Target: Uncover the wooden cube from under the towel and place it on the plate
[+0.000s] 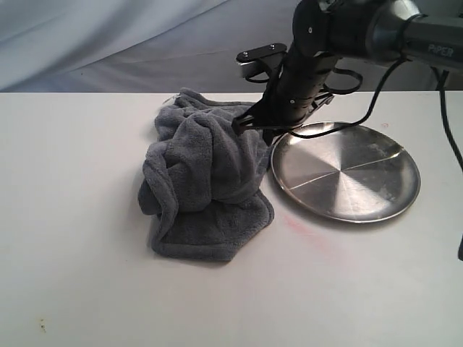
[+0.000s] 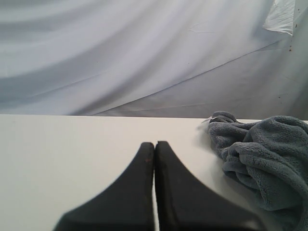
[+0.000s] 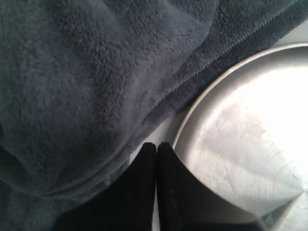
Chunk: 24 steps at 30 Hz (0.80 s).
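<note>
The dark grey fluffy towel (image 1: 202,181) lies bunched in a thick heap on the white table, just left of the shiny steel plate (image 1: 347,173), which holds nothing. No wooden cube shows in any view; the towel's folds may hide it. My right gripper (image 1: 240,123) hangs shut and empty over the towel's back right edge. In the right wrist view its tips (image 3: 155,146) sit above the narrow gap between the towel (image 3: 86,82) and the plate's rim (image 3: 192,115). My left gripper (image 2: 154,144) is shut and empty over bare table, with the towel (image 2: 260,154) off to one side.
The white table (image 1: 87,275) extends left of and in front of the towel. A pale draped backdrop (image 1: 108,43) hangs behind the table. The right arm's black cables (image 1: 376,101) loop above the plate's back rim.
</note>
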Each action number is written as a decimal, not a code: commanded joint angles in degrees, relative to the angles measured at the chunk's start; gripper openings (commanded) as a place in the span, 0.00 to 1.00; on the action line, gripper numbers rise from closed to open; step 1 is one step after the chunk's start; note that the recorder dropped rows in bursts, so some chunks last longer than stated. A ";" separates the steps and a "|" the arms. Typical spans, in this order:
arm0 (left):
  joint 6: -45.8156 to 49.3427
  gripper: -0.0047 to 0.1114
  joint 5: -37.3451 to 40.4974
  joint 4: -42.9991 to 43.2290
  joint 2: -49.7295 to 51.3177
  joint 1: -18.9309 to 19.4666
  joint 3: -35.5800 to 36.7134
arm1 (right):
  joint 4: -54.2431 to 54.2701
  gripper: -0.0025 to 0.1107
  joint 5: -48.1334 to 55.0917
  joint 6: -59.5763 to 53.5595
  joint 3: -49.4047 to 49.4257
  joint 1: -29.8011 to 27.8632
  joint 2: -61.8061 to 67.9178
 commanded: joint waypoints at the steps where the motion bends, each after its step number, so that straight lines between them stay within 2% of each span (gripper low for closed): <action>1: -0.13 0.05 -0.09 0.04 -0.09 -0.05 0.25 | 1.34 0.02 1.73 -0.22 -4.54 0.05 1.55; 8: -0.13 0.05 -0.09 0.04 -0.09 -0.05 0.25 | 1.32 0.02 1.75 0.65 -10.71 1.89 2.22; 13: 0.02 0.05 -0.09 0.04 -0.09 -0.05 0.25 | 1.46 0.02 0.10 1.16 -14.60 5.55 3.48; 24: -0.20 0.05 -0.09 0.04 -0.09 -0.05 0.25 | 3.33 0.02 -3.92 2.82 -14.60 11.53 7.31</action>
